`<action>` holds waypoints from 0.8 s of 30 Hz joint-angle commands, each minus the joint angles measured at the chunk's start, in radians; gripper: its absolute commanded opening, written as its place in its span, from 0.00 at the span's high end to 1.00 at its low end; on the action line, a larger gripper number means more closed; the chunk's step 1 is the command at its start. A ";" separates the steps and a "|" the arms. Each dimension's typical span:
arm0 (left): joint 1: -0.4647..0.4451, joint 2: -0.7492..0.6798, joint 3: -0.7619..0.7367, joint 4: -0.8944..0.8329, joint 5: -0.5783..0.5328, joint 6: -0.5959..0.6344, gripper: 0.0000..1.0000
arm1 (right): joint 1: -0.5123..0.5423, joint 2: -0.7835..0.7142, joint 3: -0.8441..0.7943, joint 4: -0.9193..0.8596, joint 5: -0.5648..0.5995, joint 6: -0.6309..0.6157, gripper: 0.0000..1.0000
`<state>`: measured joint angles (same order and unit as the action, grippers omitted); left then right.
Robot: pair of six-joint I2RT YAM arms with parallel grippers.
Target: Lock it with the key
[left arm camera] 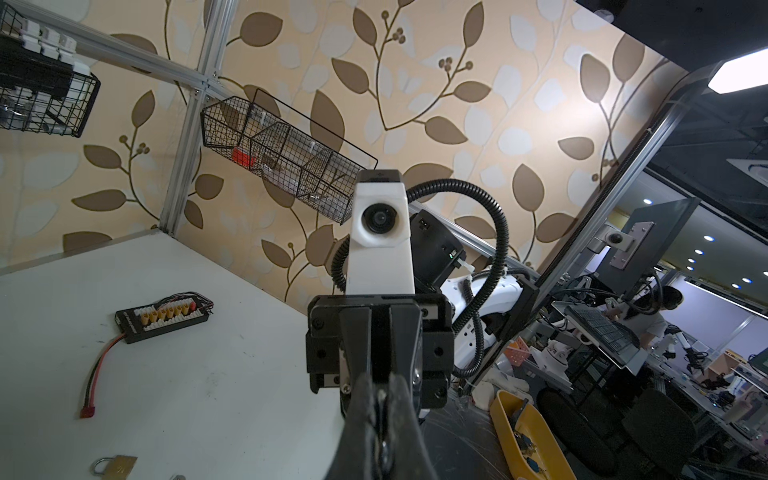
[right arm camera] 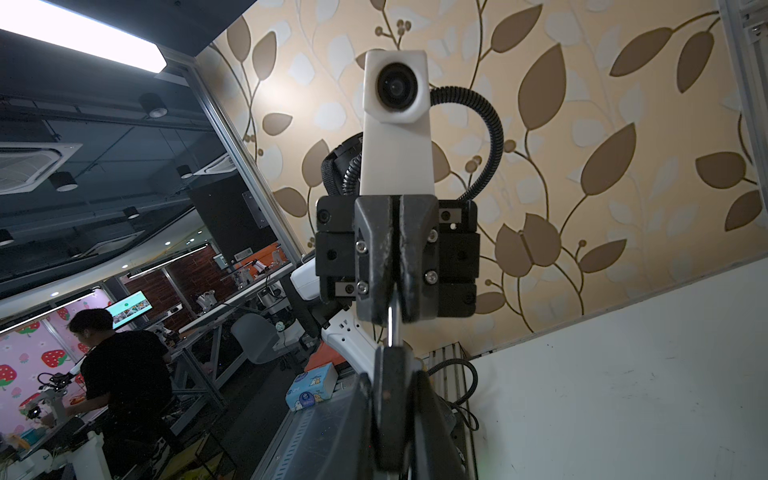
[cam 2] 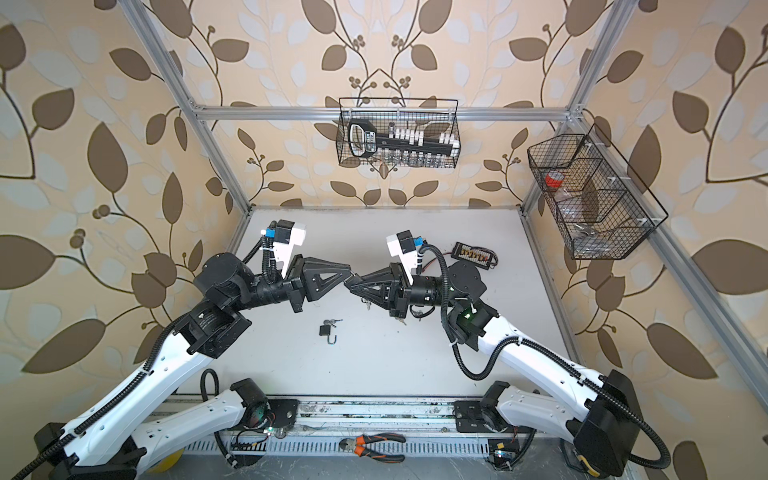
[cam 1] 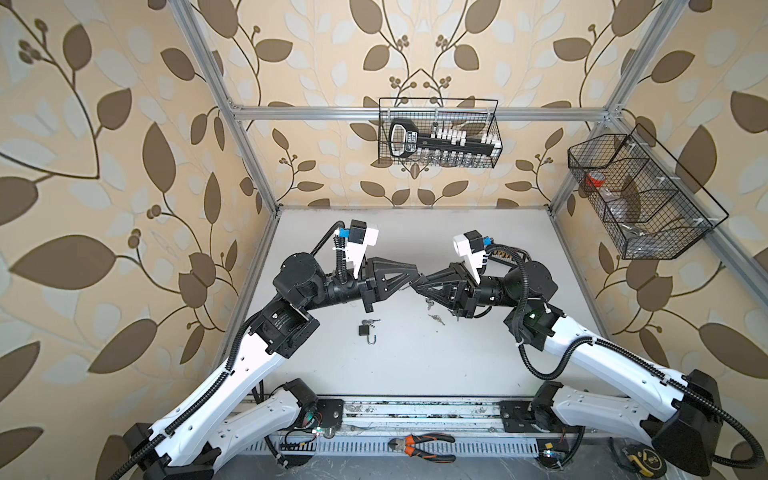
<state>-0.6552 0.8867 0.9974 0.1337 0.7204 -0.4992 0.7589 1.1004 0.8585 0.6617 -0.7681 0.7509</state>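
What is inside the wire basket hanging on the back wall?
The wire basket holds a big black key-shaped piece with white blocks on it. Small items beneath it are partly covered and too blurred to name.

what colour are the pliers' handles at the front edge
Orange and black; the pliers show best in a top view.

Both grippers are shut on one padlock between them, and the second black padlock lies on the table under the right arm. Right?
Wrong side. The second black padlock lies on the table near the left gripper, left of centre; both top views show it. The rest stands: it and the right gripper are shut on the held padlock between them.
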 commanded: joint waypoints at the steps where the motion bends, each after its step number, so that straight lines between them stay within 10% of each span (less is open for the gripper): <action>1: -0.059 0.086 -0.062 -0.178 0.094 0.041 1.00 | 0.018 -0.012 0.106 0.182 0.038 0.027 1.00; 19: -0.196 0.179 -0.028 -0.334 0.080 0.195 1.00 | -0.063 -0.013 0.171 0.206 0.022 0.055 1.00; 24: -0.148 0.099 0.004 -0.261 0.013 0.139 1.00 | -0.063 -0.057 0.159 0.013 -0.027 -0.113 1.00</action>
<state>-0.7727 0.9382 1.0637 0.1799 0.5861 -0.3843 0.6830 1.0908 0.9424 0.6350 -0.8787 0.7063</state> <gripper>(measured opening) 0.054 0.111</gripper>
